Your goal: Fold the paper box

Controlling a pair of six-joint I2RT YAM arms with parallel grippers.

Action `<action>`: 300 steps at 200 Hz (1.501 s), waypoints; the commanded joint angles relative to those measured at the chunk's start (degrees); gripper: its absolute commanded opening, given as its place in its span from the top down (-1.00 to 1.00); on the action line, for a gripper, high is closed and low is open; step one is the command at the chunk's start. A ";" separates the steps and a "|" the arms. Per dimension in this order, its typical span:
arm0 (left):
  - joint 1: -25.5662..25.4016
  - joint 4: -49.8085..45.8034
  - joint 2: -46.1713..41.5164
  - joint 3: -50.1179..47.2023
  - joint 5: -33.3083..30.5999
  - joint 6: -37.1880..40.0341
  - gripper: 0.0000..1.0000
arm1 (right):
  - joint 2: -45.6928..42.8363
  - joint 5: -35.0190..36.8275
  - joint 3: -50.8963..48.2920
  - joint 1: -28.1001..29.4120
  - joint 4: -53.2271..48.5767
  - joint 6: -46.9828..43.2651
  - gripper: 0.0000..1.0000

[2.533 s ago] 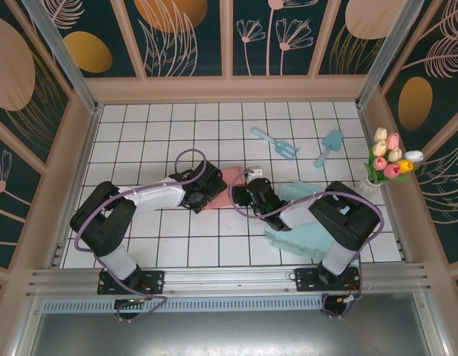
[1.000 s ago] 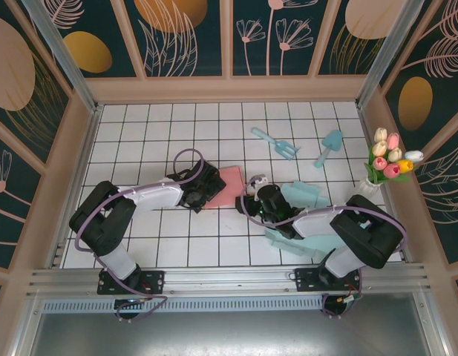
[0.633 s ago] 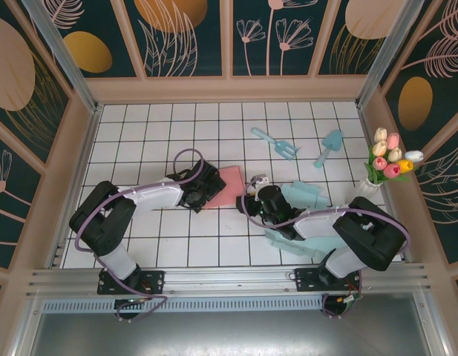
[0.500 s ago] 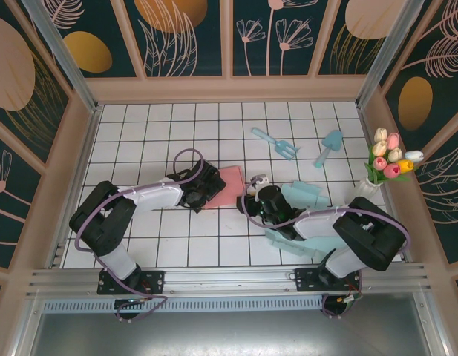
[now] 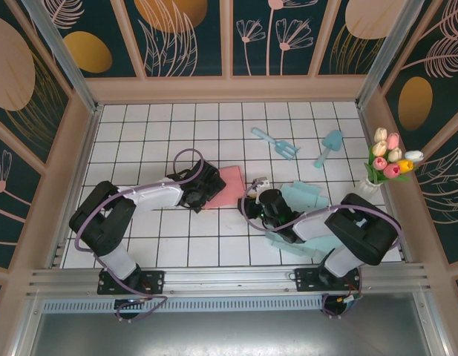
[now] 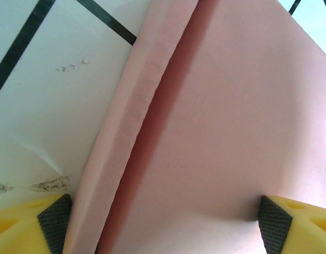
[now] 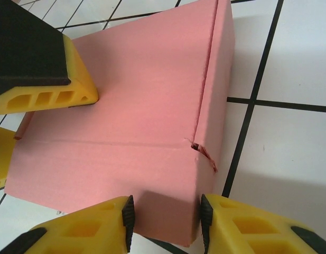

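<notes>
Tiled table [image 5: 139, 126], pinched pink paper box [image 5: 230, 181]

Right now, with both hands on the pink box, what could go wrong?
1. The pink paper box has a tear on its crease beside the right hand; pulling there may rip it further.
2. The left hand grips the opposite corner, so opposed pulls could crumple the panel.
3. The right arm passes over teal sheets and may drag them.

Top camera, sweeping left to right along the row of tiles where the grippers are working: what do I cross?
left gripper → pink paper box → right gripper → pale teal sheets → vase of tulips
</notes>
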 commanded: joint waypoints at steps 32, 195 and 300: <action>0.88 -6.77 2.98 -2.93 -1.78 0.03 -0.80 | 2.90 0.99 -2.07 0.67 6.80 -1.48 0.27; 0.91 -5.91 3.32 -2.78 -0.39 1.03 -0.79 | 21.16 9.75 -2.62 2.66 27.98 -10.72 0.17; 0.85 -6.33 3.32 -2.60 -0.58 1.08 -0.79 | 14.40 8.25 2.57 2.67 13.34 -8.75 0.03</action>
